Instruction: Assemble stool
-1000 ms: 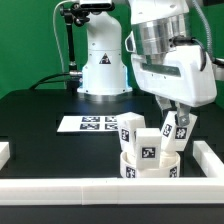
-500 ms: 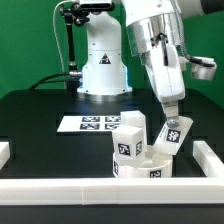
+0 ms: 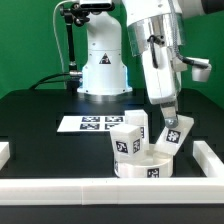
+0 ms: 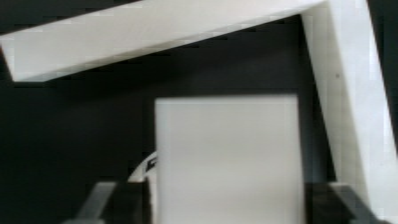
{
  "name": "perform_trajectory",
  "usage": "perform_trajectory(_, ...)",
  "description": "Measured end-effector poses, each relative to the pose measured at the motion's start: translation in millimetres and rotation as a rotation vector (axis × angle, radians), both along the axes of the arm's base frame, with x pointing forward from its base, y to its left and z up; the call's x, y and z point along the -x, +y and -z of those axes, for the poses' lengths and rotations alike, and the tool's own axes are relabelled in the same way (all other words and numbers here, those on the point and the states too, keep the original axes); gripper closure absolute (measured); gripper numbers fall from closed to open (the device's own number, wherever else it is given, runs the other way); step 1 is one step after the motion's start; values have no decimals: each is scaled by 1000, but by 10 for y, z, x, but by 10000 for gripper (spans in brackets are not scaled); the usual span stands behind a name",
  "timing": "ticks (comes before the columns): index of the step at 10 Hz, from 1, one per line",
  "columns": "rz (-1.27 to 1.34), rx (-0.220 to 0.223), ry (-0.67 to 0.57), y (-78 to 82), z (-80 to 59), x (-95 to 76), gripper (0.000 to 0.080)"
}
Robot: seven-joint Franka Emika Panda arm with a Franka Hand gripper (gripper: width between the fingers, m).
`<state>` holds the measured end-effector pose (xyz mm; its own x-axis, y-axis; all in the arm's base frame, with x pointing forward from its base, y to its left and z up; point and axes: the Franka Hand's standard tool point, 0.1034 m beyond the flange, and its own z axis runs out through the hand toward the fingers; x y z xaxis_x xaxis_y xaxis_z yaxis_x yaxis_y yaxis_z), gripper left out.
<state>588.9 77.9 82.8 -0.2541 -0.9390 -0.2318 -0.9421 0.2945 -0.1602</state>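
Observation:
The round white stool seat (image 3: 140, 169) lies on the black table near the front rail. Two tagged white legs stand on it, one at the front (image 3: 125, 144) and one behind (image 3: 138, 125). My gripper (image 3: 168, 112) reaches down from above on the exterior view's right. It is shut on a third tagged leg (image 3: 176, 133), which is tilted at the seat's right edge. In the wrist view this leg (image 4: 222, 150) fills the space between my fingers (image 4: 111, 203). Whether its lower end sits in the seat is hidden.
The marker board (image 3: 90, 124) lies flat behind the seat. White border rails run along the front (image 3: 100, 188), the exterior view's right (image 3: 208, 155) and left (image 3: 5, 152), and meet in a corner in the wrist view (image 4: 338, 60). The arm's base (image 3: 103, 65) stands at the back.
My wrist has turned and the seat with its legs has shifted and rotated slightly toward the exterior view's left. Over the last half second almost nothing moved.

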Motion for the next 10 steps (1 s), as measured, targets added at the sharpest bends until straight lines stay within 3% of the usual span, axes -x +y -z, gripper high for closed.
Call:
perform_trajectory(1,-5,0,3,3,0,2,244)
perform_trajectory(2,-17,-9,20,28,-10,-1,244)
perform_trajectory(3,-40,-8,30,57,-32,-19,166)
perform_trajectory(7,-131,11,21,73,-41,-34,150)
perform_trajectory(9,-263,39,-3,70,-38,-33,150)
perform_trajectory(10,-384,74,-11,69,-33,-25,150)
